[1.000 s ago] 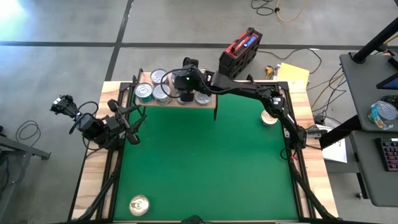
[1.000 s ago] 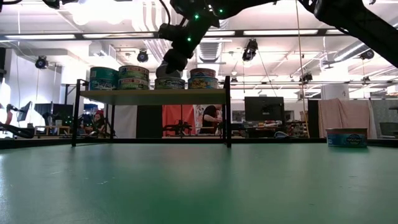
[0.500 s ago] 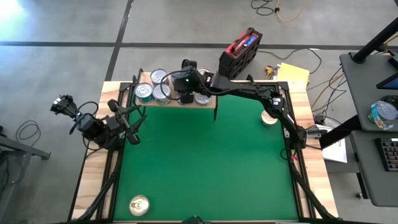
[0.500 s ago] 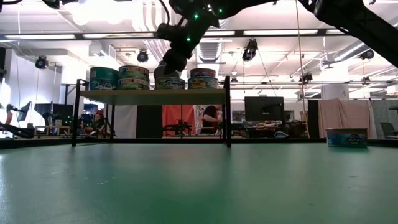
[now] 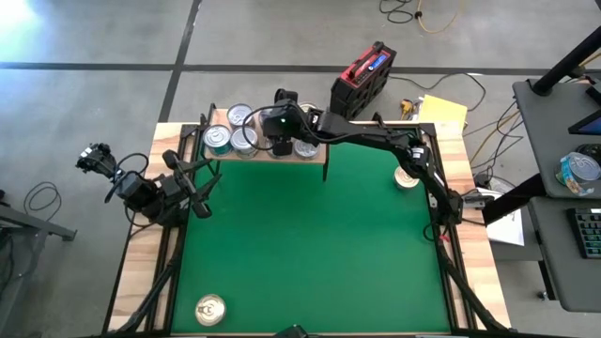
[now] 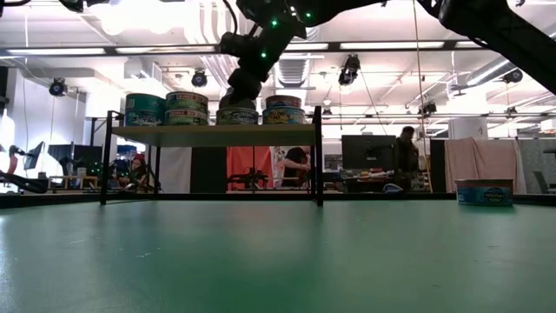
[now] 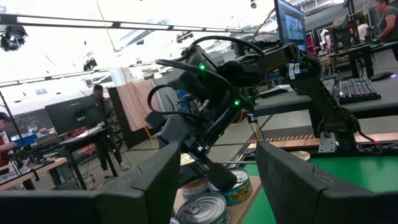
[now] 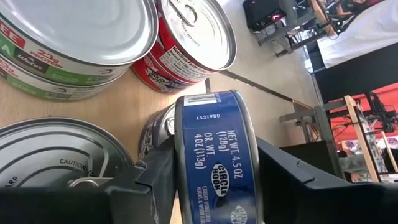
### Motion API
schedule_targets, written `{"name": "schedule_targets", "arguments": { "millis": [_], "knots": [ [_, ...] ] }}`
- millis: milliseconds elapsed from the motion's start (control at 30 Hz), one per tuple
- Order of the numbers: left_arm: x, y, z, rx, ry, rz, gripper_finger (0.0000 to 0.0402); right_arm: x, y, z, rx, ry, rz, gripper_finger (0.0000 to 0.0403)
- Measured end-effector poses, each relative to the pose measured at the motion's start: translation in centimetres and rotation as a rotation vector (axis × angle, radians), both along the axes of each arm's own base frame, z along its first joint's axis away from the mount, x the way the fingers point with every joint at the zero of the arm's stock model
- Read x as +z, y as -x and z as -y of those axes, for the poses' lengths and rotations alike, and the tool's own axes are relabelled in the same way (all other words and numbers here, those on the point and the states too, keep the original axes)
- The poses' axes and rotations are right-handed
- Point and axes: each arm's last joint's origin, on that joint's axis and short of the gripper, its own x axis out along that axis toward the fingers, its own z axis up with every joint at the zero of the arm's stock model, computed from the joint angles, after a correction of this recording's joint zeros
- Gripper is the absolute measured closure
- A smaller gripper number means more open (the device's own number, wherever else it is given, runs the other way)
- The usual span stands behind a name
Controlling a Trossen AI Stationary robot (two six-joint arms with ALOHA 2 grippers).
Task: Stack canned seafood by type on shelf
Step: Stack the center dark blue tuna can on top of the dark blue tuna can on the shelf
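The right pincer point(image 5: 279, 143) is over the shelf point(image 5: 315, 153) at the far side of the green mat point(image 5: 310, 244). Its fingers point(image 8: 155, 177) sit on both sides of a blue tin point(image 8: 214, 155) standing on its edge among other tins point(image 5: 230, 131). The left pincer point(image 5: 200, 184) waits at the mat's left edge, spread apart.

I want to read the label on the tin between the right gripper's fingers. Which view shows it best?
The right wrist view: the blue tin fills the frame, label legible. The high and low views show only the right gripper over the shelf.
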Motion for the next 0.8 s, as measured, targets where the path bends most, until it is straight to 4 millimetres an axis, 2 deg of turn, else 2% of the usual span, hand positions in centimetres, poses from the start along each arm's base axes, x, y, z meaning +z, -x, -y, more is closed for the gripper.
{"name": "schedule_targets", "arguments": {
  "millis": [600, 800],
  "knots": [
    [0.00, 0.00, 0.00, 0.000, 0.000, 0.000, 0.0208, 0.10, -0.13, -0.18, 0.030, 0.036, -0.018, 0.0264],
    [-0.01, 0.00, 0.01, 0.000, -0.001, -0.001, 0.0208, 0.18, -0.18, -0.15, 0.037, 0.049, -0.016, 0.0254]
  ]
}}
